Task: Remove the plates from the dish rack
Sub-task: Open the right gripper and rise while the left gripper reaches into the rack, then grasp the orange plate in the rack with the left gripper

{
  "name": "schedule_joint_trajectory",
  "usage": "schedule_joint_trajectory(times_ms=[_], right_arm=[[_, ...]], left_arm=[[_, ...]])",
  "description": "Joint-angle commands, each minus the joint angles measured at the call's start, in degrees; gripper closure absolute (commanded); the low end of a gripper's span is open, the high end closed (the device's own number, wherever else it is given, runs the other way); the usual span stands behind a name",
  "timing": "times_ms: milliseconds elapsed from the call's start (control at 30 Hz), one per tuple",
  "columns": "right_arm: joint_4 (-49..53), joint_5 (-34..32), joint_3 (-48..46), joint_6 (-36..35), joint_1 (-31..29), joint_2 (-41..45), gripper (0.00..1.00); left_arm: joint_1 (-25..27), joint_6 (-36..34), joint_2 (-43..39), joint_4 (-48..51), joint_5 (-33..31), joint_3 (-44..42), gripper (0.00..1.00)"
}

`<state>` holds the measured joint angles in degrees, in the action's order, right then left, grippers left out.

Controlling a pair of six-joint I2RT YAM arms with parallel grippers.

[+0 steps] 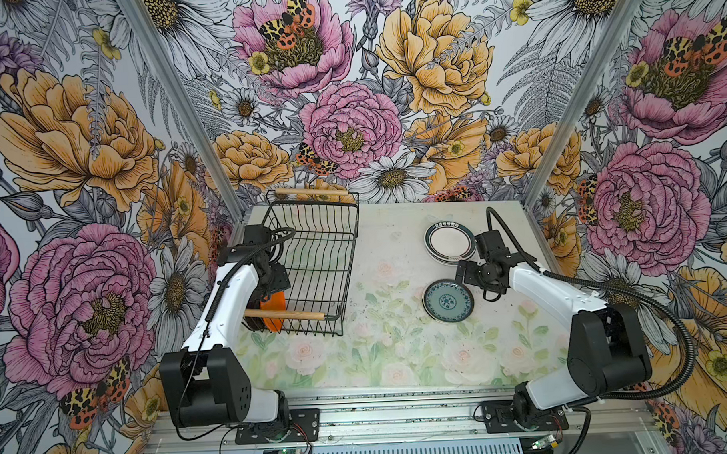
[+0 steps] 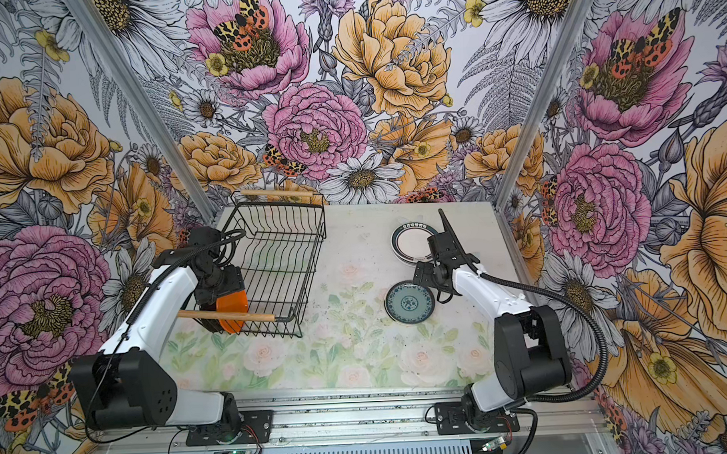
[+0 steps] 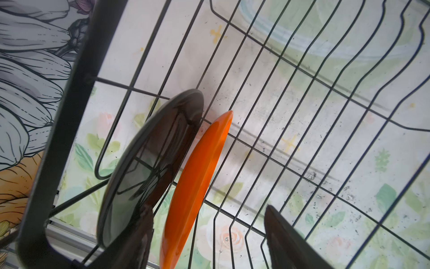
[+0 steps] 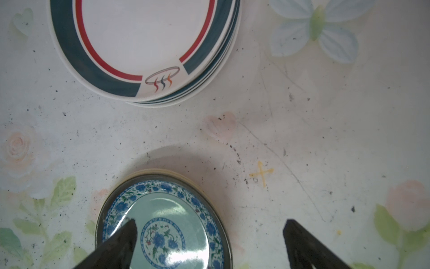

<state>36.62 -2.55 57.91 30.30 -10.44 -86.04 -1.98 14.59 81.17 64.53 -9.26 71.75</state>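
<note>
Dish rack (image 1: 319, 254) on the left of the desk (image 1: 378, 352), two plates inside; two plate stacks laid flat at right.

Orange plate (image 3: 197, 186) and black plate (image 3: 151, 163) stand on edge, just beside each other, at the rack's near end behind a wooden handle (image 1: 306, 316). Left end effector (image 3: 208, 208) reaches into the rack with fingers spread, straddling the orange plate's rim, one finger between the two plates; no contact discernible. Stack of white dark-rimmed plates (image 1: 449, 241) lies toward the back right. The teal-patterned plate (image 1: 447, 302) tops a cream stack (image 4: 162, 171) nearer the front, apart from it. Right end effector (image 4: 209, 228) hovers spread and holds nothing, one finger over the teal-patterned plate, the other over bare desk.
</note>
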Motion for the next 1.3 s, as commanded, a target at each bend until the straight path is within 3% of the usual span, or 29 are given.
schedule_joint_trajectory(times_ms=[0,333,567,733,900,1267], right_arm=[[-0.41,0.67,1.76,-0.95,0.62,-0.95,0.01],[-0.63,2.07,2.90,-1.89,1.41,-1.37,0.01],[-0.50,7.34,5.64,-4.30,2.78,-2.86,0.00],[-0.33,9.46,7.84,-5.76,4.06,-3.27,0.00],[-0.40,10.96,9.31,-6.48,5.46,-4.26,0.00],[-0.23,15.23,11.85,-7.19,7.74,-6.10,0.01]], left_arm=[[0.22,-1.79,0.36,-0.04,-0.26,2.07,0.32],[-1.00,-4.17,3.16,0.30,2.34,2.95,0.43],[-2.44,-5.74,4.72,1.15,4.79,3.85,0.50],[-2.16,-4.49,6.81,3.44,1.36,4.42,0.58],[-2.07,-4.18,6.20,3.97,2.21,3.70,0.60],[-1.21,-4.03,9.63,6.18,-0.74,5.78,0.77]])
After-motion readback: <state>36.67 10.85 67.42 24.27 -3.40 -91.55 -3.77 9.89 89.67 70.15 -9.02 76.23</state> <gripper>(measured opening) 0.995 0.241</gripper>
